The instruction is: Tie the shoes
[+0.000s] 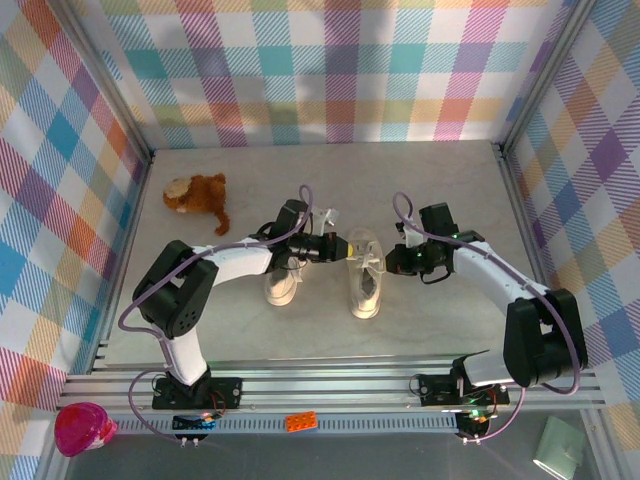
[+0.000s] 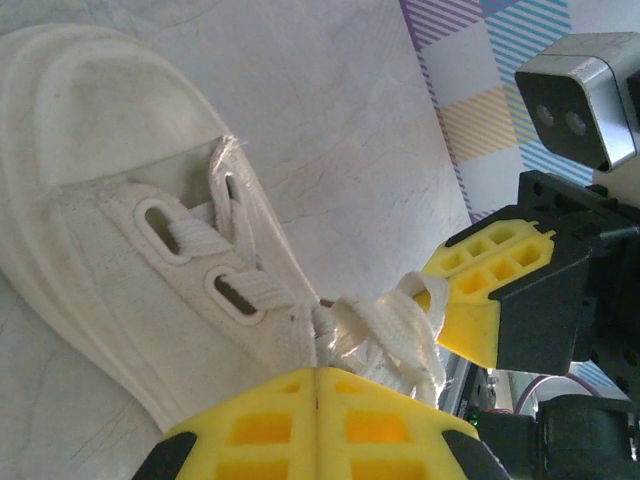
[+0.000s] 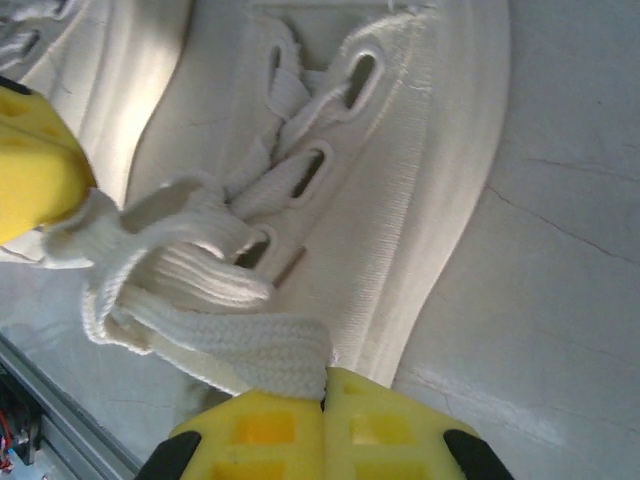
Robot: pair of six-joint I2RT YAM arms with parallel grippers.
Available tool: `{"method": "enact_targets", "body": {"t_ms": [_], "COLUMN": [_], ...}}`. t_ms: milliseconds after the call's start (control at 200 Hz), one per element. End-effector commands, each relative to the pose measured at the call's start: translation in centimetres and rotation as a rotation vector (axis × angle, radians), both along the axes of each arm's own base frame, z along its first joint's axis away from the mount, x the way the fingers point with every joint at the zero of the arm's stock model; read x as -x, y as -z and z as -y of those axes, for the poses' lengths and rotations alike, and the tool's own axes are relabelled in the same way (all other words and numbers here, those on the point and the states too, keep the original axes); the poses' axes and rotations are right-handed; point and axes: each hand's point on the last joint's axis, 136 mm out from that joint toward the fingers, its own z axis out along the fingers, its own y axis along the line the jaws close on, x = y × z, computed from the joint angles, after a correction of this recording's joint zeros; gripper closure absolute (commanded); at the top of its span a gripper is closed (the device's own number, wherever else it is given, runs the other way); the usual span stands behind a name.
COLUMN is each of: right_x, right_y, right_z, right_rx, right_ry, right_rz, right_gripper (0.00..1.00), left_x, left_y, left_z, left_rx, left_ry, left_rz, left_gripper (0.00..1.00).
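Pulling the lace (image 3: 200, 272) evenly apart should snug it against the shoe (image 1: 366, 290), since the left gripper (image 2: 316, 374) and right gripper (image 3: 325, 374) (both clamped shut) each pinch a strand.

**Top external:** a fixed camera above and behind the arm bases (image 1: 195, 392) looks down on the whole table (image 1: 440, 180), with the shoe (image 1: 365, 280) between the grippers small near centre. **Left wrist:** set very close beside that shoe, over the left gripper (image 2: 316, 385), facing across its eyelets (image 2: 160, 222) toward the right gripper (image 2: 440, 295). **Right wrist:** equally close, looking down onto the same eyelets. All three views share this shoe; the wrist views share its lace (image 3: 190, 290).
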Motion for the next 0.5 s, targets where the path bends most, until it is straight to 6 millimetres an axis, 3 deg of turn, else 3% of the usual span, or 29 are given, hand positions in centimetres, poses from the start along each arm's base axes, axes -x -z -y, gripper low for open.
{"method": "enact_targets", "body": {"t_ms": [0,500], "right_x": [0.4,0.6], "right_y": [0.2,0.1], "right_z": [0.6,0.8], "right_rx": [0.044,0.049], "right_ry": [0.01,0.011], "right_rz": [-0.027,-0.037], "right_gripper": [1.0,1.0], "left_x": [0.0,0.7], "left_y": [-0.7,0.8], "left_z": [-0.8,-2.3], "left_rx": [-0.004,-0.047], "left_ry": [-0.011,-0.022], "left_rz": [0.035,0.02], "left_gripper": [1.0,1.0]}}
